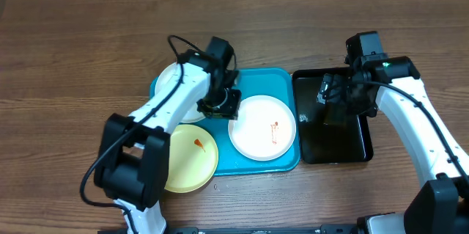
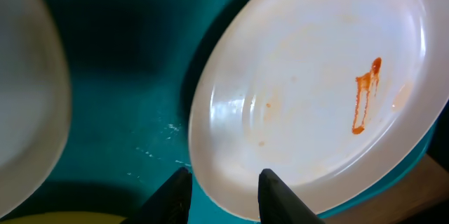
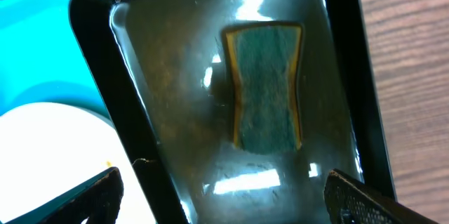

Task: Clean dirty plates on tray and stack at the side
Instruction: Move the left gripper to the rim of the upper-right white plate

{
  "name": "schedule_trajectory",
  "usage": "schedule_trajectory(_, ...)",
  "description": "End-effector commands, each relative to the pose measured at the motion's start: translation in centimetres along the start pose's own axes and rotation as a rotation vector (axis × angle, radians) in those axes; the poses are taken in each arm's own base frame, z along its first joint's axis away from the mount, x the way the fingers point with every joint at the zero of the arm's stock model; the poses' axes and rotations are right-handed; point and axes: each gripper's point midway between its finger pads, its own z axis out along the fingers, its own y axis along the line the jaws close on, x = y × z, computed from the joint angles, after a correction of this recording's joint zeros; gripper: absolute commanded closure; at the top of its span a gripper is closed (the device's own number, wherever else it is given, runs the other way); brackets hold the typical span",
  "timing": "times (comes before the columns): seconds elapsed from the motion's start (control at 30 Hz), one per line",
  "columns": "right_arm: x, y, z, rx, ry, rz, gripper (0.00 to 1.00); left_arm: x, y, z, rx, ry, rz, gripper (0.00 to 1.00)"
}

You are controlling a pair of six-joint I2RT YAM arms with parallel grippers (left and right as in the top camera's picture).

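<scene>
Your left tool [image 2: 224, 175] is released, its two fingers [image 2: 279, 199] spread to either side of the left rim of the smeared white plate [image 1: 262, 128]. That plate lies flat on the right half of the tray [image 1: 277, 80]. Whether either finger touches the rim cannot be told from here. The plate looks stiff, light and glossy, so expect it to be slick and to skate on the smooth tray floor if you push it sideways. The shallow raised rim is the only place to take hold, so work one finger under the lip and the other on top, then close firmly. A pinch at one edge will likely let the far side droop, so lift slowly and keep the streak of red sauce facing up. The second white plate [image 1: 170, 80] sits at the tray's far left corner, partly hidden under your left arm. The yellow plate [image 1: 187, 162], with one small orange mark, overhangs the near left corner onto the worktop [image 1: 73, 43]. Your right tool [image 3: 223, 178] is released too, fingers wide apart, hovering over the black tray [image 1: 344, 146]. There the sponge [image 3: 266, 87] lies flat on a wet-looking floor. It should be soft and will squash, so grip it across its narrow waist.
</scene>
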Motion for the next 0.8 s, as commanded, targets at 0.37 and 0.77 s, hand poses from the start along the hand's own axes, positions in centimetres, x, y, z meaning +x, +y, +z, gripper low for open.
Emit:
schedule_trajectory(0.37,0.6,-1.3,4.5,0.022,-0.065,0.000,0.07,-0.9,2.1,1.6,-0.157,-0.052,-0.040,0.64)
schedule_trajectory(0.77,2.0,-2.1,8.3,0.013,-0.112,-0.089,0.01,-1.6,1.5,1.8,-0.148,-0.084,-0.021,0.65)
